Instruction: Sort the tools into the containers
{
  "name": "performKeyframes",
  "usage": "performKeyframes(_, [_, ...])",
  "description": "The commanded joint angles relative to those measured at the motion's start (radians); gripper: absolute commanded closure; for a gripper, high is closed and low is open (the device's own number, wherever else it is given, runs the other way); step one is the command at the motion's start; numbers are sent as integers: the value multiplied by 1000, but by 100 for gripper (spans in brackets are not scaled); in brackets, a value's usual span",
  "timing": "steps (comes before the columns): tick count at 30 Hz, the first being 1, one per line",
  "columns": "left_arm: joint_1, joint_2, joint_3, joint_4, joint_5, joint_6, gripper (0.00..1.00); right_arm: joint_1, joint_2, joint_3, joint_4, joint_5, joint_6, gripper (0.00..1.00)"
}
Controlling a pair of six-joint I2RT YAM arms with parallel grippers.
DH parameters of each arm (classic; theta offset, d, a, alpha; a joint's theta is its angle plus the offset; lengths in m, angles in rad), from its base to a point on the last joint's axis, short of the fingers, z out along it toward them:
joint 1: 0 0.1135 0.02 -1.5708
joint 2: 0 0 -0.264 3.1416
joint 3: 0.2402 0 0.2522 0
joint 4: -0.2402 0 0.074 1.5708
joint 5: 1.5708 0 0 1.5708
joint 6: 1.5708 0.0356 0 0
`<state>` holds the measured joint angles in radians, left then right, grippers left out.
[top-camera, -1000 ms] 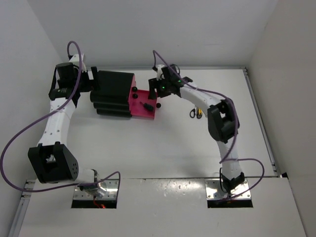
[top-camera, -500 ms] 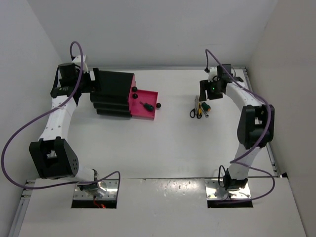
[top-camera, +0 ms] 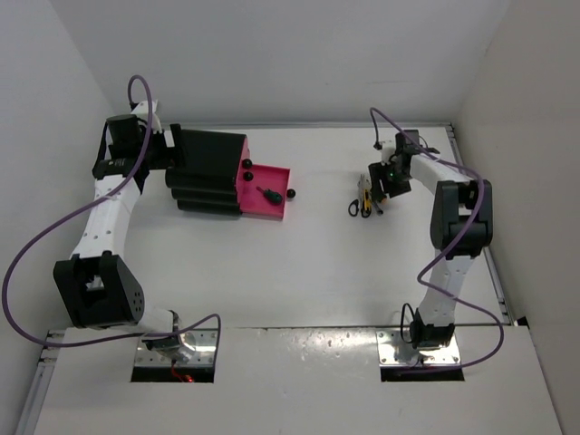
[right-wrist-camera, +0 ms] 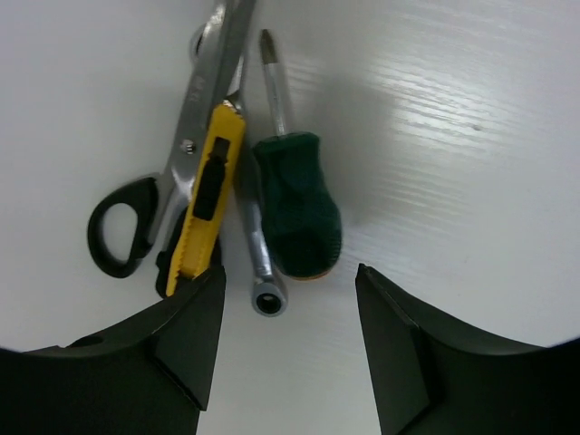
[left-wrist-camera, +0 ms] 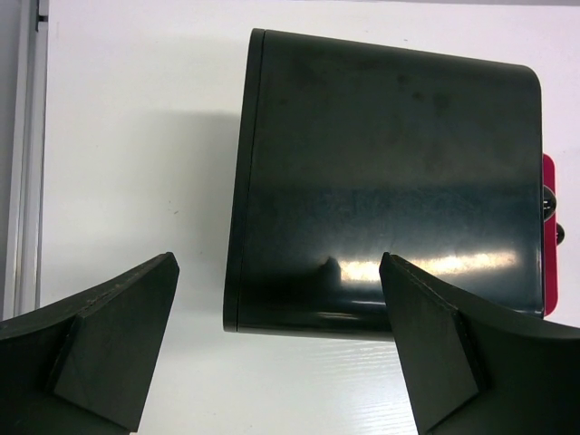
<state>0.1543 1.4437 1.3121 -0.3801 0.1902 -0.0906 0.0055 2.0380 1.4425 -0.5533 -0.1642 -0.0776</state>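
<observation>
A black cabinet [top-camera: 210,169] stands at the back left with one pink drawer [top-camera: 260,207] pulled open. A stubby green-handled screwdriver [top-camera: 269,193] lies in that drawer. The other tools lie together at the right [top-camera: 363,201]: black-handled scissors [right-wrist-camera: 118,231], a slim yellow-and-black tool [right-wrist-camera: 207,199], a thin silver rod [right-wrist-camera: 258,263] and a green-handled screwdriver [right-wrist-camera: 299,204]. My right gripper [right-wrist-camera: 290,344] is open and empty just above the handle ends of the rod and screwdriver. My left gripper [left-wrist-camera: 281,353] is open and empty beside the cabinet's left end.
Round black knobs [top-camera: 292,192] show on the drawer fronts. The right side wall and the table's right edge rail [top-camera: 471,195] are close to the right arm. A purple cable loops off each arm.
My right arm has swung from above the open drawer to the tool pile at the right and come down over it. The left arm and cabinet have not moved.
</observation>
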Motion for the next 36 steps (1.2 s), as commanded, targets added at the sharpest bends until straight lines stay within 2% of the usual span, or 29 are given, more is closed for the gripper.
performKeyframes(1, [13, 0, 29, 15, -5, -5, 0, -21, 7, 2, 53, 31, -16, 41])
performKeyframes(12, [13, 18, 29, 15, -5, -5, 0, -30, 71, 33, 87, 22, -16, 47])
performKeyframes(17, [13, 18, 29, 15, -5, -5, 0, -12, 90, 55, 96, 22, -16, 47])
performKeyframes(21, [13, 18, 29, 15, -5, -5, 0, -12, 90, 55, 121, 46, -37, 41])
performKeyframes(26, [13, 37, 29, 15, -5, -5, 0, -12, 99, 64, 121, 46, -76, 42])
performKeyframes(29, [13, 37, 29, 15, -5, -5, 0, -12, 99, 75, 121, 25, -76, 48])
performKeyframes(30, [13, 37, 29, 15, -5, -5, 0, -12, 99, 75, 121, 25, -85, 55])
performKeyframes(33, [13, 37, 29, 15, -5, -5, 0, -12, 90, 64, 133, -1, -85, 66])
performKeyframes(34, [13, 37, 29, 15, -5, -5, 0, -12, 74, 52, 133, -11, -85, 77])
performKeyframes(36, [13, 37, 29, 15, -5, -5, 0, -12, 54, 41, 133, -32, -85, 85])
